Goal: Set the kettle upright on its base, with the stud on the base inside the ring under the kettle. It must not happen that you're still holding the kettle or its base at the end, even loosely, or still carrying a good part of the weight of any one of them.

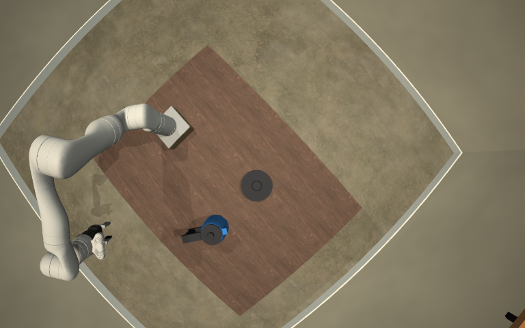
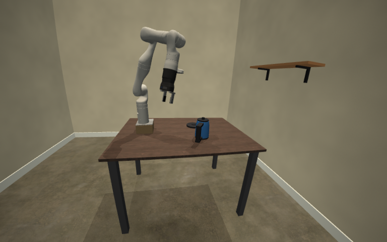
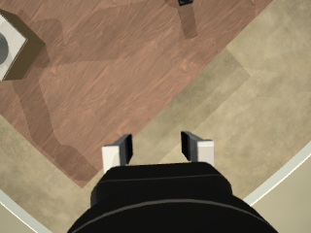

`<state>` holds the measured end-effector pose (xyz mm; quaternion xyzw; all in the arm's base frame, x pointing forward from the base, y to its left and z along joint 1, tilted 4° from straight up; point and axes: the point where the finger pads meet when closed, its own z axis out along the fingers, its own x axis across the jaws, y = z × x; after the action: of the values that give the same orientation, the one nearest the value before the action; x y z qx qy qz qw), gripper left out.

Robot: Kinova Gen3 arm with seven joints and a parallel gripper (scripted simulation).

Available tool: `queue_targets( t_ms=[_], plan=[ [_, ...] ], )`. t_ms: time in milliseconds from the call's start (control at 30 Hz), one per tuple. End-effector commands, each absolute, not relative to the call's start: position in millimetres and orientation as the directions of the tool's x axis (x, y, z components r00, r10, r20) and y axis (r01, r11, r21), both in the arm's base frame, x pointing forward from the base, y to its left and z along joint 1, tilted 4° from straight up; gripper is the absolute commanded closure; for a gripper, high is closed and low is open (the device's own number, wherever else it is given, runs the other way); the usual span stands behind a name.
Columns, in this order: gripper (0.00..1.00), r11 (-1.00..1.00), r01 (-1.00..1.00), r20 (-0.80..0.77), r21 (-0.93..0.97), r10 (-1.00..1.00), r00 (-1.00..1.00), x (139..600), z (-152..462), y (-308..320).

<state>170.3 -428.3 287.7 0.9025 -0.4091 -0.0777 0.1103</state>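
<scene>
Approaching phase, by my reading: gripper [image 2: 168, 99] hangs high in the air with its jaws spread to full width and nothing between them. The top view puts it out past the table [image 1: 162, 182] edge that runs from the arm's pedestal [image 1: 182, 123] corner toward the near corner, over the floor.

Kettle [image 2: 204, 128], blue with black lid and handle [image 2: 198, 132], stands upright on the tabletop, near the middle of that same long edge but set inward. Handle points out toward that edge, i.e. roughly toward the gripper. Base [image 1: 256, 185], a dark disc with a small raised stud at its centre, lies flat around the tabletop's middle, apart from the kettle and on its far side.

Notes for doing the reach well:
- Travel inward over the edge first, then descend; keep height until above the handle.
- Turn the wrist so the fingers straddle the handle's narrow faces, not its length.
- Grasp high on the handle, probably; a low grip may let the body swing.
- Close only once the handle is centred, otherwise the kettle could be nudged or tipped.
</scene>
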Motion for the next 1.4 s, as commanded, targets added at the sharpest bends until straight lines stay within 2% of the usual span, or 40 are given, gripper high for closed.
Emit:
queue_targets(
  t_ms=[0,800,1033,1100,1367],
  plan=[
    [0.00,-0.641,-0.721,-0.048,0.263,-0.756,0.653,170.5,288.5,-428.5],
    [0.00,-0.648,-0.717,-0.045,0.258,-0.749,0.661,181.8,285.4,-426.5],
    [0.00,-0.677,-0.697,-0.033,0.235,-0.723,0.690,227.6,272.7,-414.9],
    [0.00,-0.677,-0.697,-0.033,0.235,-0.723,0.690,227.6,272.7,-414.9],
    [0.00,-0.730,-0.658,-0.015,0.184,-0.671,0.741,313.2,247.5,-378.7]
  ],
)
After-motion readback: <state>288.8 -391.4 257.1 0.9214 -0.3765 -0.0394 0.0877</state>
